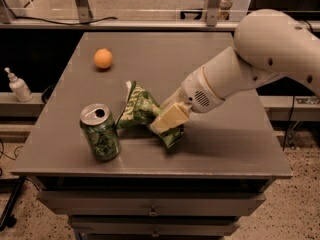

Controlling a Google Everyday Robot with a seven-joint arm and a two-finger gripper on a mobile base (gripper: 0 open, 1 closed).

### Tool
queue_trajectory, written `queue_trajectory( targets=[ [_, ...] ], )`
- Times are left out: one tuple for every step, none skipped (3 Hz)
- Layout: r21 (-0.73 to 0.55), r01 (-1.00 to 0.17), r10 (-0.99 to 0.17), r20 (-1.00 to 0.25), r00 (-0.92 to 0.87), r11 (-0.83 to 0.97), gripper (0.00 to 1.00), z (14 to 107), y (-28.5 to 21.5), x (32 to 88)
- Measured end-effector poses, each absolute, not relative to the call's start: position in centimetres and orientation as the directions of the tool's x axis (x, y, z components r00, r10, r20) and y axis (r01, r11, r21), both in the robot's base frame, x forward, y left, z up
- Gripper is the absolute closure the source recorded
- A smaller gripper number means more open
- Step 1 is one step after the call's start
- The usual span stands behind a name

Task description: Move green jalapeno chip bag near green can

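Observation:
The green jalapeno chip bag (141,108) lies crumpled and tilted on the grey table (225,149), just right of the green can (101,132). The can stands upright near the table's front left, and its silver top with the pull-tab shows. The bag's left edge touches the can. My gripper (169,120), with cream-coloured fingers (171,116), reaches in from the right and is opening at the right end of the bag. The bag's lower right corner sticks out below the fingers.
A round orange fruit (103,58) sits at the table's back left. A white pump bottle (19,86) stands on a lower ledge left of the table. My white arm (250,64) spans the table's right side. Drawers sit under the front edge.

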State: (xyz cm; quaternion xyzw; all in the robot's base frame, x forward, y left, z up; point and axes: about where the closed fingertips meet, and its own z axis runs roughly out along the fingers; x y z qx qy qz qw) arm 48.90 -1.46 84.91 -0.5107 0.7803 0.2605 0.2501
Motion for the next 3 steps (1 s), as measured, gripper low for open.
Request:
queue_trajectory(
  targets=[
    [0.159, -0.929, -0.665, -0.658, -0.352, 0.335, 0.0, 85.2, -1.6, 48.9],
    [0.152, -0.932, -0.669, -0.66, -0.343, 0.328, 0.0, 85.9, -2.1, 49.3],
    [0.096, -0.948, -0.707, -0.645, -0.291, 0.302, 0.0, 87.3, -4.4, 50.8]
  ],
)
